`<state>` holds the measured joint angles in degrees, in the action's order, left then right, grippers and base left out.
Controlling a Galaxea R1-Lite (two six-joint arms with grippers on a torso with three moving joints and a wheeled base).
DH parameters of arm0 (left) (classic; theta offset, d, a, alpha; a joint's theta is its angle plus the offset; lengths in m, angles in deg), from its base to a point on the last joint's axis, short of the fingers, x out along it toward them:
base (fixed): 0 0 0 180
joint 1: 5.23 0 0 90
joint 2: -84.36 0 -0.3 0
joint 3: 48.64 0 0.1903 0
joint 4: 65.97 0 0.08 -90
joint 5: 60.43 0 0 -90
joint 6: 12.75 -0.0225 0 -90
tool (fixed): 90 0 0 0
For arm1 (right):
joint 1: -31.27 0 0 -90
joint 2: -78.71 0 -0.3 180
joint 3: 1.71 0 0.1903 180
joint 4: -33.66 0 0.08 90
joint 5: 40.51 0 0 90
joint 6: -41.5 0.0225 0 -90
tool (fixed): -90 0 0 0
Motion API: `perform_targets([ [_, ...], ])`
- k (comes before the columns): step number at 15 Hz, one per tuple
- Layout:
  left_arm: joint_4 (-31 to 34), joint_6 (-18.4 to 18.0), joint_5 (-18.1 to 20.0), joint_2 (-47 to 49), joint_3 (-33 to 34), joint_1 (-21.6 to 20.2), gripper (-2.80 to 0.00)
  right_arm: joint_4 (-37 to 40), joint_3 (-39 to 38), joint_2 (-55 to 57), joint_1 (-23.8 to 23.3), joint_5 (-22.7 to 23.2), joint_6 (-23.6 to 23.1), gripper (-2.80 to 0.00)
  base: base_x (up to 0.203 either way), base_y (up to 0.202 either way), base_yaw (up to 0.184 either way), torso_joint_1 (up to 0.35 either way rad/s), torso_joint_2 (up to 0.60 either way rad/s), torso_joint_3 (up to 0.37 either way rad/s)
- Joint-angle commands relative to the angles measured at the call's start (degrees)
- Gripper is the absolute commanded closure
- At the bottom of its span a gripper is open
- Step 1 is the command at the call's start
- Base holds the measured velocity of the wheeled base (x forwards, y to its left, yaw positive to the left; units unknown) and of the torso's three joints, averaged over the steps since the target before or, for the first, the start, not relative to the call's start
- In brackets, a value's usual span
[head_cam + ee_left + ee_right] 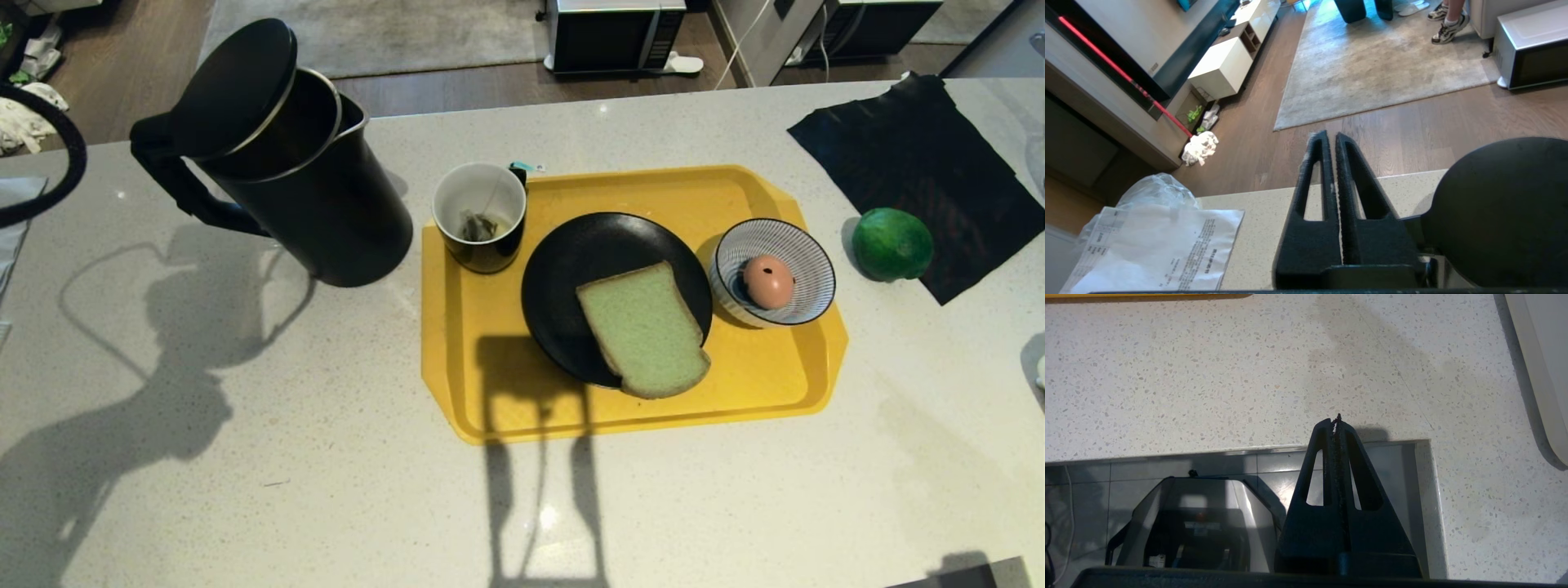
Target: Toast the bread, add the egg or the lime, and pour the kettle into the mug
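Note:
The black kettle [310, 180] stands on the counter left of the yellow tray [490, 392], its round lid ajar. On the tray are the black mug [480, 216] with a teabag inside, the pale green bread [645, 327] on a black plate [571, 261], and the egg [767, 282] in a striped bowl [804, 261]. The lime [892, 243] lies on the counter right of the tray. My left gripper [1331, 139] is shut on nothing, raised beside the kettle's lid [1494, 212]. My right gripper [1336, 420] is shut and empty over the counter's near edge.
A black cloth [914, 155] lies at the counter's far right. Papers and a plastic bag [1155, 245] sit on the counter left of the kettle. Beyond the counter's far edge are a wooden floor, a rug, a microwave [616, 33] and a person's feet [1447, 22].

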<state>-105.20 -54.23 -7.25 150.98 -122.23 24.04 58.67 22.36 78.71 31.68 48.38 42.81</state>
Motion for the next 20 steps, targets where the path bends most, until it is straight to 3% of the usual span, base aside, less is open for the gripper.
perform_targets([
  [1,0.06,-0.26,-0.72,0.18,-0.98,0.0,0.0,-0.01,0.0,0.0,0.02,-0.03,0.0,0.0,0.0,0.0,0.0,0.0,0.0,0.0],
  [5,7.25,-0.25,-2.68,0.48,-5.44,0.06,0.0,-0.06,0.0,0.0,0.02,-0.03,0.0,0.0,0.0,0.0,0.0,0.0,0.0,0.0],
  [8,22.32,1.9,-2.99,2.12,-14.48,0.08,0.0,-0.02,0.0,0.06,0.02,-0.03,0.0,0.0,0.0,0.0,0.0,0.0,0.0,0.0],
  [11,37.83,10.46,-2.8,4.43,-23.77,0.09,0.0,-0.06,0.0,0.06,0.02,-0.03,0.0,0.0,0.0,0.0,0.0,0.0,0.0,0.0],
  [16,51.25,22.08,-2.74,11.76,-41.36,1.31,0.0,0.02,0.0,0.0,0.02,-0.03,0.0,0.0,0.0,0.0,0.0,0.0,0.0,0.0],
  [20,64.76,33.55,-2.73,15.92,-52.32,5.34,0.0,0.0,0.0,0.08,0.02,-0.03,0.0,0.0,0.0,0.0,0.0,0.0,0.0,0.0],
])
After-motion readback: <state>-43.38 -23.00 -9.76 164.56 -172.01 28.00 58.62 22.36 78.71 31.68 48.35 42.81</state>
